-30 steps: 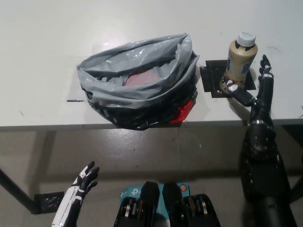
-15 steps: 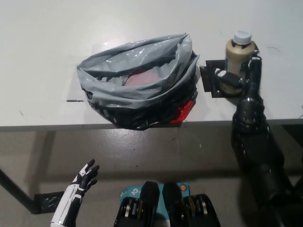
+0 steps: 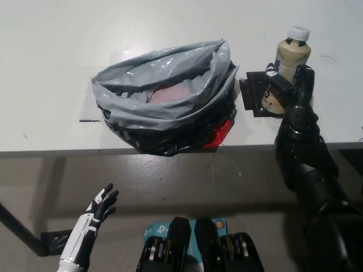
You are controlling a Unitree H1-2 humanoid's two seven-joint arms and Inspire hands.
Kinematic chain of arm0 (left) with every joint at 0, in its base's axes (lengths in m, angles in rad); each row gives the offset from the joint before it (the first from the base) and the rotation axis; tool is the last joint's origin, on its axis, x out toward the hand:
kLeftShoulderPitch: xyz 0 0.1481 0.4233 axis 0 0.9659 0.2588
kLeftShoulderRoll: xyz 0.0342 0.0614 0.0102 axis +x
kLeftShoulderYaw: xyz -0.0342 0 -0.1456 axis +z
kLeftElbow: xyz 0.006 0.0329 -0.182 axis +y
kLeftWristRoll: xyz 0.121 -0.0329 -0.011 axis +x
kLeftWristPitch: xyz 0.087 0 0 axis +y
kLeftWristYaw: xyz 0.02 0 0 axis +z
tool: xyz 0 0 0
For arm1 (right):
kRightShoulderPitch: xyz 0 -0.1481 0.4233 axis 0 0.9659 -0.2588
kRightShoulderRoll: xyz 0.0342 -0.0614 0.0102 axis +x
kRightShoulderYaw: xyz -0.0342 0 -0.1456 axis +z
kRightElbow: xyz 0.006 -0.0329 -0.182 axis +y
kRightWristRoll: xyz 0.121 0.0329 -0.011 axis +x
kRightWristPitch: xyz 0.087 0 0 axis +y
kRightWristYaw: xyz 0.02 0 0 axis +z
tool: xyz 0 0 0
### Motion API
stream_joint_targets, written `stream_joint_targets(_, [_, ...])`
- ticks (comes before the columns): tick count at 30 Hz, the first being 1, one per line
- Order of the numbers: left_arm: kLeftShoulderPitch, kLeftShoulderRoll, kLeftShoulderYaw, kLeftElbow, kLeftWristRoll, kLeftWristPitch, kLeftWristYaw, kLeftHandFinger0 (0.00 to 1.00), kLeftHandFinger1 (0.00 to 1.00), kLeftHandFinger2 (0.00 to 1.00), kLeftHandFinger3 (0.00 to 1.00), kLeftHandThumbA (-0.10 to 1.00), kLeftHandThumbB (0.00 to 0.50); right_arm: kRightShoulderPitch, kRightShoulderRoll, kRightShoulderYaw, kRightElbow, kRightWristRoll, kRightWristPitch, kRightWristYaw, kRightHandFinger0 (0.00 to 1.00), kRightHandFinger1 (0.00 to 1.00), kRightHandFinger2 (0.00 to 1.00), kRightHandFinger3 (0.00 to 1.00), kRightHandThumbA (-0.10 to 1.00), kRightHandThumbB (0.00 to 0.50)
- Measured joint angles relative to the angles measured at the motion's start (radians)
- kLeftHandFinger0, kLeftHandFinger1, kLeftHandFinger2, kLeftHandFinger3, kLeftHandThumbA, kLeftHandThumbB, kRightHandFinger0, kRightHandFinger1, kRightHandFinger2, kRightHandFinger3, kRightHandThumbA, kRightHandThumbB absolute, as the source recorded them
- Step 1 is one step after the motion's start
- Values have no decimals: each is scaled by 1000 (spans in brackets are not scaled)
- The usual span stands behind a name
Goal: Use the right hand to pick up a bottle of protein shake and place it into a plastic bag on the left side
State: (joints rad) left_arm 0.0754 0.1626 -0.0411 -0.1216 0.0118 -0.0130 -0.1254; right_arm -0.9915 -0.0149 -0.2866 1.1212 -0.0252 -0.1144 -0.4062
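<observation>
Black right hand (image 3: pixel 292 85) with fingers wrapped around beige white-capped protein shake bottle (image 3: pixel 290 59), bottle upright over dark mat (image 3: pixel 252 93) on white worktop (image 3: pixel 57 56), grey plastic bag (image 3: pixel 164 102) open just left, white left hand (image 3: pixel 99 207) low, fingers spread, holding nothing

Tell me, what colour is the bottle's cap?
White, on the beige bottle, seen in the head view.
</observation>
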Motion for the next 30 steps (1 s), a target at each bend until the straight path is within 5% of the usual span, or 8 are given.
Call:
stream_joint_targets(6, [0,1,0,0,1,0,0,1000,1000,1000,1000,1000,63,44,-2,37,-59,4,-28,1,2,267,658,667,-100,138])
stream_joint_targets(12, [-1,1,-1,4,3,0,0,1000,1000,1000,1000,1000,105,99,-2,147,-285,-33,-16,13,0,140,533,588,-100,128])
stream_joint_targets(14, [0,1,-1,5,3,0,0,1000,1000,1000,1000,1000,108,102,-2,176,-342,-47,-5,16,0,235,673,721,-100,113])
stream_joint_targets(17, [-1,2,-2,6,5,0,0,1000,1000,1000,1000,1000,113,100,-2,240,-435,-80,16,22,0,230,703,849,-100,103])
stream_joint_targets(20, [-2,3,-4,6,11,1,0,1000,1000,1000,1000,1000,114,78,-7,354,-509,-143,22,39,0,190,633,772,-100,122])
stream_joint_targets(24, [-3,3,-7,9,18,1,0,1000,1000,1000,1000,1000,128,24,-9,480,-518,-228,20,49,0,16,410,505,-100,156])
stream_joint_targets(26, [-3,3,-8,14,22,1,0,1000,1000,1000,1000,1000,120,3,-9,538,-510,-268,20,49,0,19,499,556,-100,146])
stream_joint_targets(30, [-4,3,-9,18,24,0,0,1000,1000,1000,1000,1000,119,-39,-9,647,-472,-346,20,49,0,236,671,775,-100,166])
